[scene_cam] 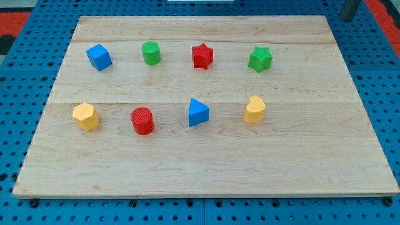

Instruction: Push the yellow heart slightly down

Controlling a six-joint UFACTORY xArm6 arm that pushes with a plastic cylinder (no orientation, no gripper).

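Observation:
The yellow heart (254,109) lies on the wooden board (206,169), at the right end of the lower row of blocks. A dark rod shows at the view's top right corner, and my tip (346,18) is just beyond the board's top right corner. The tip is far up and to the right of the yellow heart and touches no block.
The upper row holds a blue cube (99,57), a green cylinder (150,53), a red star (202,55) and a green star (260,59). The lower row holds a yellow hexagon (85,116), a red cylinder (142,120) and a blue triangle (198,112), left of the heart.

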